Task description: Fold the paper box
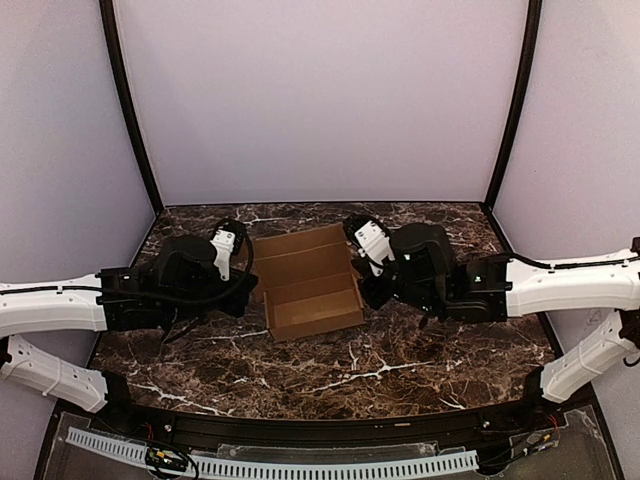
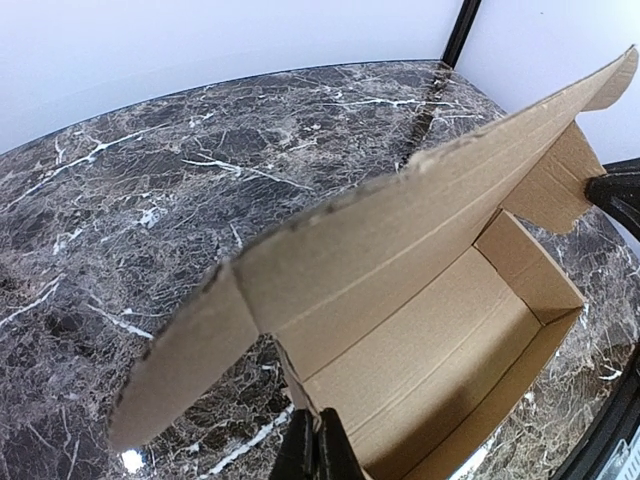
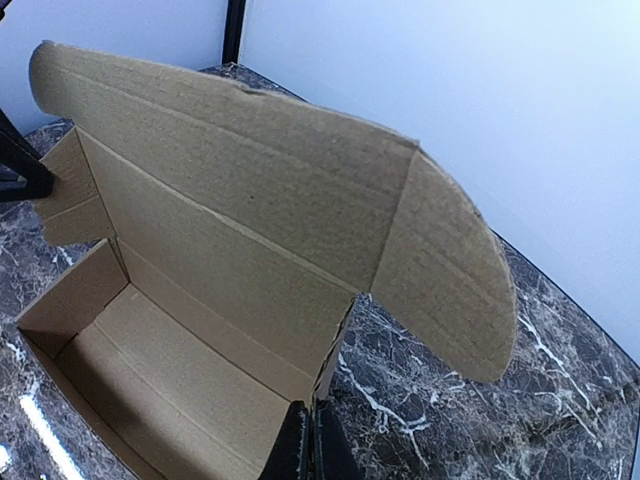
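Note:
The tan paper box (image 1: 305, 280) stands in the middle of the marble table as an open tray, its lid (image 2: 400, 230) raised along the far side with rounded end flaps. My left gripper (image 1: 256, 290) is at the box's left end wall. In the left wrist view this gripper (image 2: 318, 442) is shut on the lid's left side flap, above that wall, with the box's inside (image 2: 430, 340) to its right. At the opposite end wall, my right gripper (image 1: 362, 290) is likewise shut on the lid's right side flap, as the right wrist view shows (image 3: 312, 442). The box (image 3: 190, 300) is empty inside.
Dark marble tabletop (image 1: 400, 370) lies all round the box, bounded by pale walls and two black corner posts (image 1: 130, 110). Both arms reach inward from the sides. A black rail (image 1: 320, 430) runs along the near edge.

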`<control>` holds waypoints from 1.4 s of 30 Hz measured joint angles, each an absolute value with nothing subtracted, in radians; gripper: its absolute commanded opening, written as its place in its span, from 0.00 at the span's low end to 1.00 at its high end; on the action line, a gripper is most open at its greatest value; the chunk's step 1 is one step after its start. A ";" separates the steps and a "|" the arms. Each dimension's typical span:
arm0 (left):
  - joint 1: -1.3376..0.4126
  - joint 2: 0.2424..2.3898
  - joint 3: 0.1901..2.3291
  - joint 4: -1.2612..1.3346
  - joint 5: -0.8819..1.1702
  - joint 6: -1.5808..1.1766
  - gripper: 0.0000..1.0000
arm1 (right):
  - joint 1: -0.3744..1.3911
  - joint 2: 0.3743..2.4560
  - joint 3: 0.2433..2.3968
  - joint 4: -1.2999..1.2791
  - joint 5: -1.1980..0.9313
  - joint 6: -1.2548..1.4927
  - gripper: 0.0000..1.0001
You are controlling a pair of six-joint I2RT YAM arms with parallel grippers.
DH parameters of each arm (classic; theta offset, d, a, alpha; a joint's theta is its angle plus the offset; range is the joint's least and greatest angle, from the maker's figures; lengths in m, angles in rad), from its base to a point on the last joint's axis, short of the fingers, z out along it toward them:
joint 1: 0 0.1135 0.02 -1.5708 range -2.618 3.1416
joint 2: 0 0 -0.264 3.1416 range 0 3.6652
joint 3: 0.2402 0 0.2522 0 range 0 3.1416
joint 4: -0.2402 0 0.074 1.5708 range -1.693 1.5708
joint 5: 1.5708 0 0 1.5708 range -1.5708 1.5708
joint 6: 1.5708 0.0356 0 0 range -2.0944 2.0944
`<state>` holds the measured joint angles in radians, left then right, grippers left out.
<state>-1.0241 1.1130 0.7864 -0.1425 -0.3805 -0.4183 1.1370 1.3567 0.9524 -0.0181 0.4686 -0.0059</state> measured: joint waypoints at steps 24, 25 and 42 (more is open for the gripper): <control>-1.026 1.218 0.852 -0.152 -0.546 -0.672 0.01 | 1.237 1.580 1.070 0.055 0.934 0.300 0.00; -1.026 1.222 0.852 -0.153 -0.551 -0.680 0.01 | 1.237 1.586 1.071 0.057 0.941 0.312 0.00; -1.032 1.300 0.800 -0.062 -0.635 -0.795 0.01 | 1.243 1.686 1.086 0.045 1.002 0.575 0.00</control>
